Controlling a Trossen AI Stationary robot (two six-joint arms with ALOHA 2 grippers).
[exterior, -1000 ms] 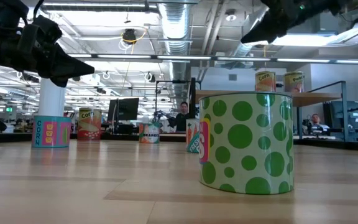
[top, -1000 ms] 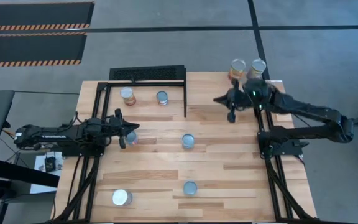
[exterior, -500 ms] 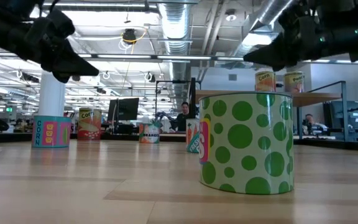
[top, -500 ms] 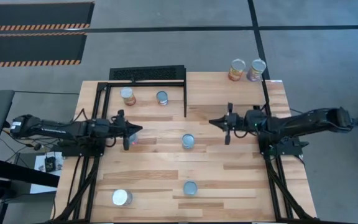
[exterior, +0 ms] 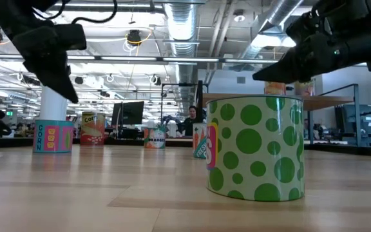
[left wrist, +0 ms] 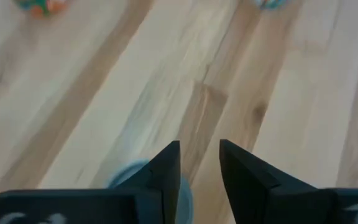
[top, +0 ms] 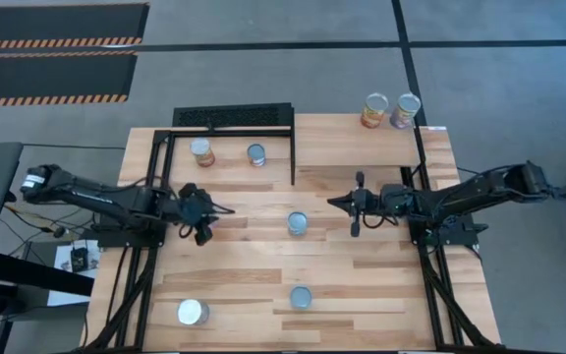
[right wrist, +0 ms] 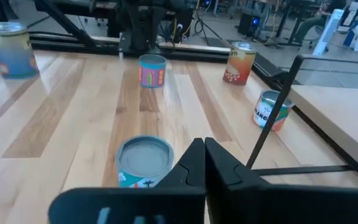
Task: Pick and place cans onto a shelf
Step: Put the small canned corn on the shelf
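On the wooden worktop (top: 362, 285), seen from above and reading left to right, a white-topped can (top: 193, 313) stands near the front left corner. The left gripper (top: 207, 214) hovers over the left side of the worktop. The left wrist view shows its fingers (left wrist: 166, 168) with a narrow gap between them, and the top of a bluish can (left wrist: 135, 180) just under their tips. They hold nothing.

At the back left, under the black wire shelf (top: 232, 117), stand an orange-labelled can (top: 201, 151) and a smaller one marked with oranges (top: 255, 153). In the middle stands a can with a blue-green label (top: 297, 223), and nearer the front a green-dotted can (top: 301, 297), which fills the low view (exterior: 255, 147).

The right gripper (top: 353, 204) hangs just to the right of the middle can, pointing toward it. Its jaws are pressed together and empty in the right wrist view, where that can (right wrist: 144, 162) sits close ahead.

Two more cans (top: 375, 110) (top: 406, 109) stand side by side on the raised wooden shelf (top: 342, 138) at the back right.
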